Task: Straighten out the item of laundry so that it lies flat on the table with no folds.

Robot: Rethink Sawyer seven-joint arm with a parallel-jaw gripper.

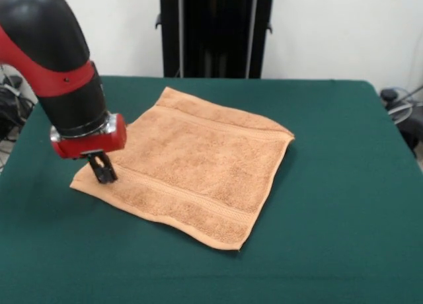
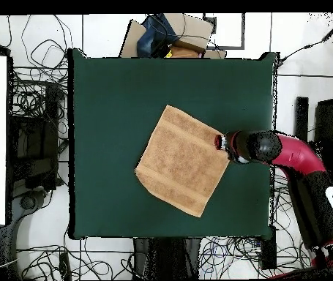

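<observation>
The light orange-tan towel (image 1: 198, 162) lies spread out and nearly flat on the dark green table (image 1: 330, 185), turned like a diamond, with a woven band near two edges. It also shows in the overhead view (image 2: 182, 159) on the table (image 2: 110, 110). My gripper (image 1: 102, 170) is down at the towel's left corner in the front view, fingers close together and touching or pinching the cloth there. In the overhead view the gripper (image 2: 220, 141) is at the towel's right corner.
The black pedestal (image 1: 215, 33) stands behind the table's far edge. Cables and boxes lie on the floor around the table (image 2: 30, 102). The red arm (image 2: 293, 157) reaches in from the lower right in the overhead view.
</observation>
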